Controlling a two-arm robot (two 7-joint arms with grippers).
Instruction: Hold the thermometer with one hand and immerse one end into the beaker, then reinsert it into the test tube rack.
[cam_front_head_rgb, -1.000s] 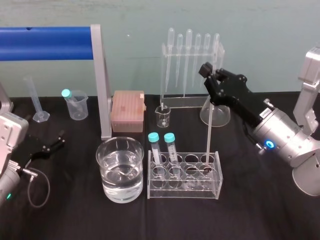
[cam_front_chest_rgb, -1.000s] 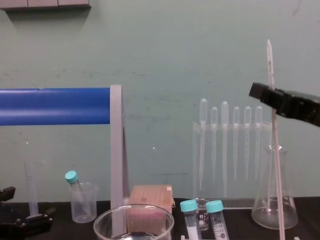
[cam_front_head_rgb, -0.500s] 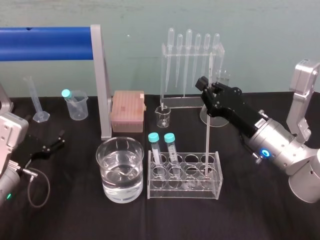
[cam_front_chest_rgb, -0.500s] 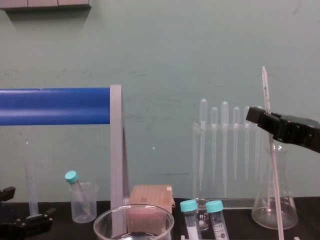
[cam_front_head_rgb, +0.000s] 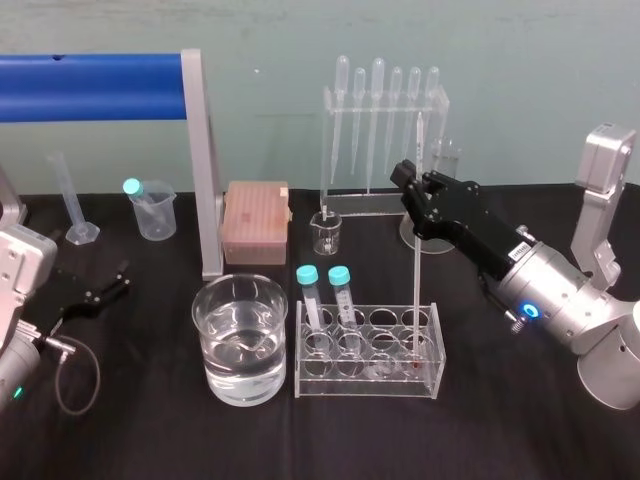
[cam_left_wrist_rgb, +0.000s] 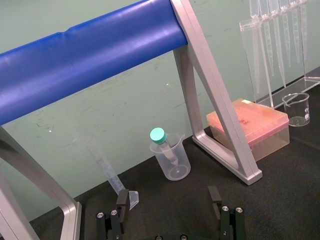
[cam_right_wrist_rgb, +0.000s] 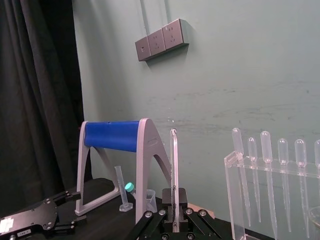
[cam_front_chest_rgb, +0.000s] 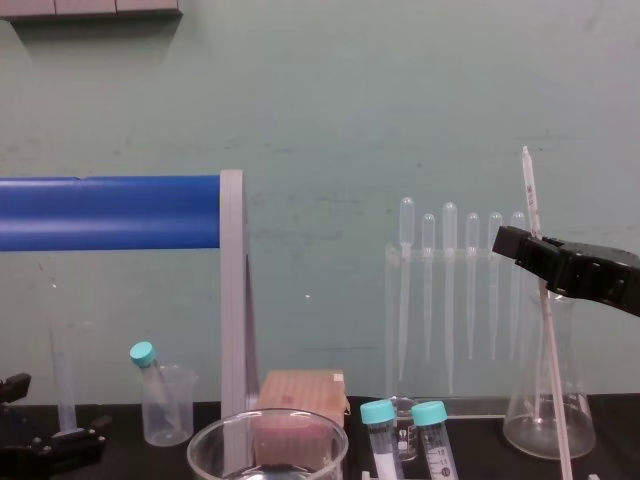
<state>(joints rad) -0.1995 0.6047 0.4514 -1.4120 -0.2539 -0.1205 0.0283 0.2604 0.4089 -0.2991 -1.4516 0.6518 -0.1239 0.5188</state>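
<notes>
Black tabletop before a pale green wall: the right hand is clamped on the thermometer high on its stem. The rod stands nearly upright, its lower end in a back right hole of the test tube rack, just right of the beaker. Thin glass, it looks light, stiff, slippery and brittle, best pinched gently mid-stem; the left hand lies parked far left, fingers apart, empty.

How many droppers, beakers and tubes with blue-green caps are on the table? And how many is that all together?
Droppers: 6
Beakers: 3
Capped tubes: 3
Total: 12
</notes>
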